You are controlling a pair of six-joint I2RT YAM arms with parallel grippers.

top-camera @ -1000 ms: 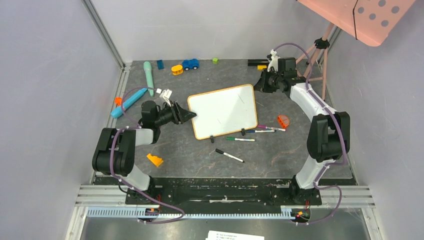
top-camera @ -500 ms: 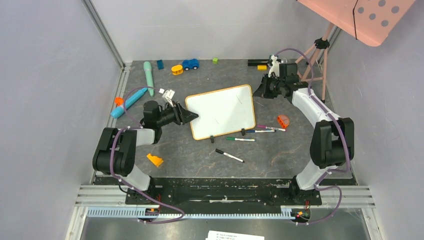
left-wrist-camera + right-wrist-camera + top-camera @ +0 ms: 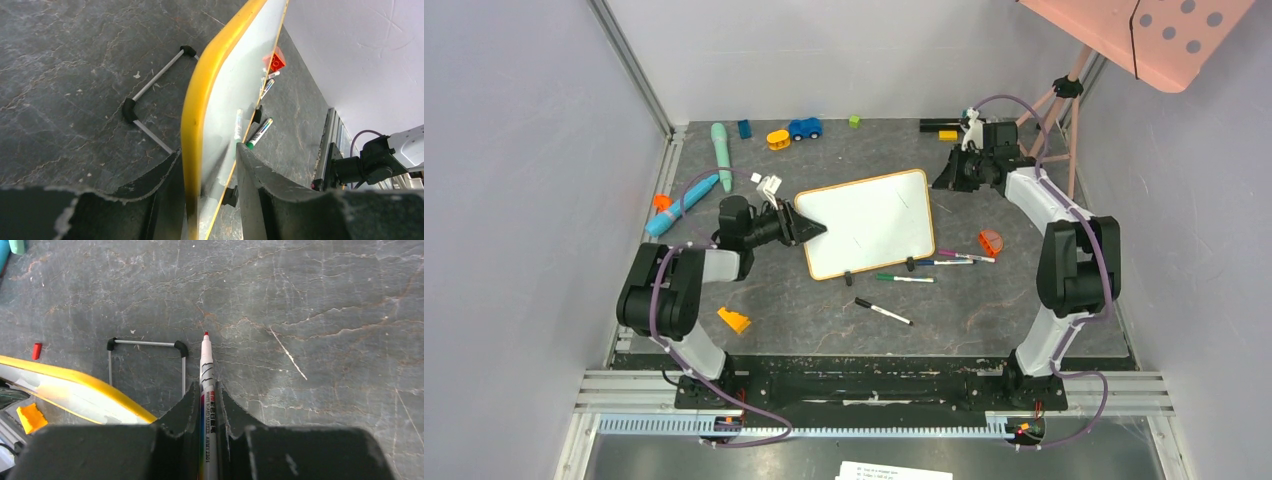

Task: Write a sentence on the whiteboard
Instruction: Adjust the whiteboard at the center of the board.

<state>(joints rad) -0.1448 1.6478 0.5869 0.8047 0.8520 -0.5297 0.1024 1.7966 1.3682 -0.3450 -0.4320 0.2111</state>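
Note:
The whiteboard (image 3: 869, 222), white with a thin light frame and two black feet, stands tilted at the middle of the mat. Its face is blank apart from faint strokes, and no red sentence shows. My left gripper (image 3: 812, 228) straddles the board's left corner. In the left wrist view (image 3: 207, 152) one finger lies against the yellow frame (image 3: 196, 110) and a small gap shows at the other. My right gripper (image 3: 951, 172) is beyond the board's far right corner. It is shut on a red-tipped whiteboard marker (image 3: 206, 365), tip forward above the mat.
Loose markers (image 3: 904, 278) (image 3: 883, 311) lie in front of the board, an orange piece (image 3: 990, 241) to its right. Toys and teal pens (image 3: 721, 155) lie at the back left. A tripod (image 3: 1064, 110) holds a pink dotted panel (image 3: 1159, 35). The board's wire stand (image 3: 145, 343) shows behind it.
My left gripper has slid right, further onto the board's left corner, and the board has shifted slightly. My right gripper has shifted a little near the far right corner, marker still held.

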